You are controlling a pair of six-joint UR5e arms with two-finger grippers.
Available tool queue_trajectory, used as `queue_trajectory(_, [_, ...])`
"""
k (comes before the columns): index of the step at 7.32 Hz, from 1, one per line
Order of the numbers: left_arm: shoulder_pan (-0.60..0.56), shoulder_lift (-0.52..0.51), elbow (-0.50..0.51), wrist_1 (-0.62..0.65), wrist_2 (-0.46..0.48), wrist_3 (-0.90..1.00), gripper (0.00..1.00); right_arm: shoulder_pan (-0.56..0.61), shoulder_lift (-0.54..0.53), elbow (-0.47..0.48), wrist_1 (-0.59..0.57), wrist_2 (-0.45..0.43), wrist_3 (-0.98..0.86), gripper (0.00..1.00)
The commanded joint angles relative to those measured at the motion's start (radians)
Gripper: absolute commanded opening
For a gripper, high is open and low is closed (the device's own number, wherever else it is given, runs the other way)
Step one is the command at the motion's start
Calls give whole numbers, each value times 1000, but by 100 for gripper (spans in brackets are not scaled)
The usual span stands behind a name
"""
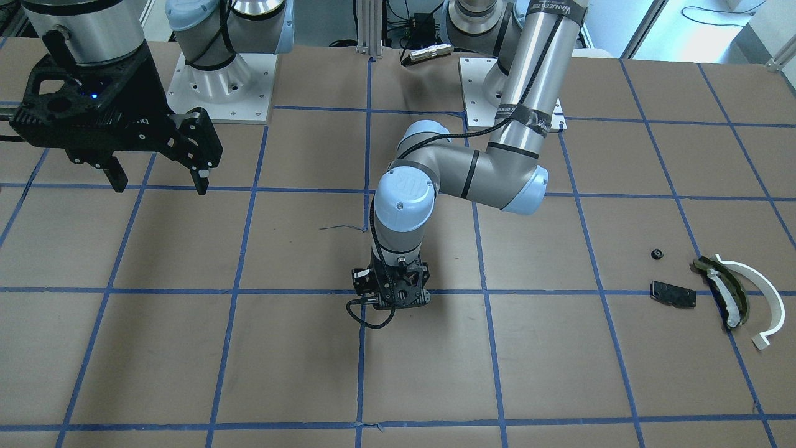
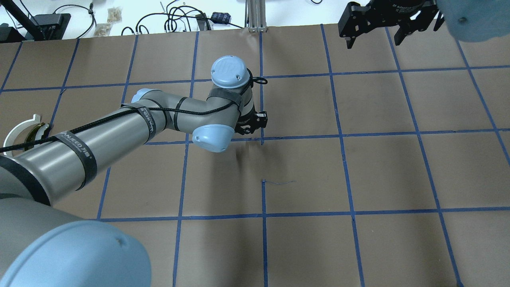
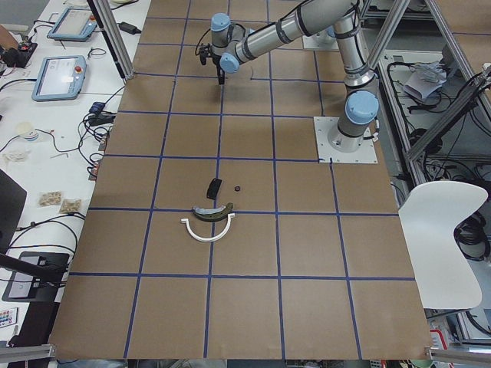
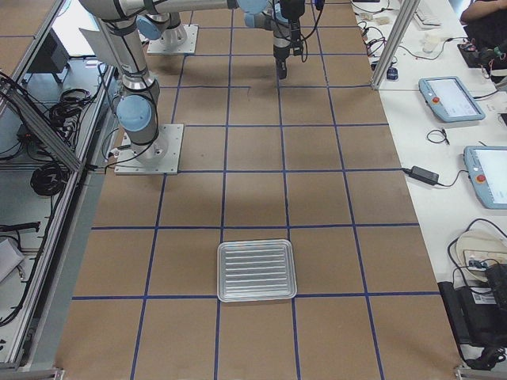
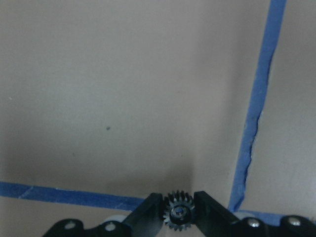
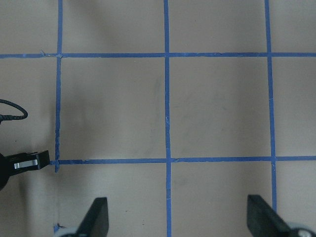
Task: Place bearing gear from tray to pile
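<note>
My left gripper (image 5: 178, 211) is shut on the bearing gear (image 5: 178, 215), a small black toothed wheel, held low over a blue tape crossing at mid-table (image 1: 393, 300). The pile lies far off at my left end: a white arc (image 1: 768, 300), a dark olive curved piece (image 1: 725, 287) and a flat black plate (image 1: 673, 294). A second tiny black part (image 1: 656, 253) lies beside the plate. My right gripper (image 1: 158, 182) is open and empty, raised above the table. The metal tray (image 4: 257, 271) at my right end looks empty.
The table is brown paper with a blue tape grid. A thin dark thread (image 2: 279, 182) lies near mid-table. The two arm base plates (image 1: 219, 93) stand at the table's robot side. Tablets and cables (image 4: 455, 99) lie along the operators' bench.
</note>
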State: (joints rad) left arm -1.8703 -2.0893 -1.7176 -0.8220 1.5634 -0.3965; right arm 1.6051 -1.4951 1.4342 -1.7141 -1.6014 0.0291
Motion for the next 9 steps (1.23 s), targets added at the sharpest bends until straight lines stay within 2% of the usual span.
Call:
queue_trajectory(1, [176, 113, -23, -104, 15, 227, 10, 3, -2, 0, 1, 0, 0, 100])
queue_trajectory(2, [272, 161, -57, -167, 14, 363, 10, 4, -1, 0, 1, 0, 2, 100])
queue_trajectory(3, [378, 208, -116, -164, 23, 519, 10, 7, -1, 2, 1, 0, 2, 100])
queue_trajectory(4, [543, 239, -163, -164, 21, 730, 10, 7, -1, 2, 1, 0, 2, 100])
queue_trajectory(6, [757, 261, -238, -148, 17, 990, 10, 7, -2, 11, 1, 1, 3, 100])
queue_trajectory(8, [888, 241, -279, -77, 9, 1094, 12, 7, -2, 12, 1, 1, 3, 100])
queue_trajectory(9, [910, 236, -283, -63, 9, 1114, 12, 7, -2, 14, 1, 1, 3, 100])
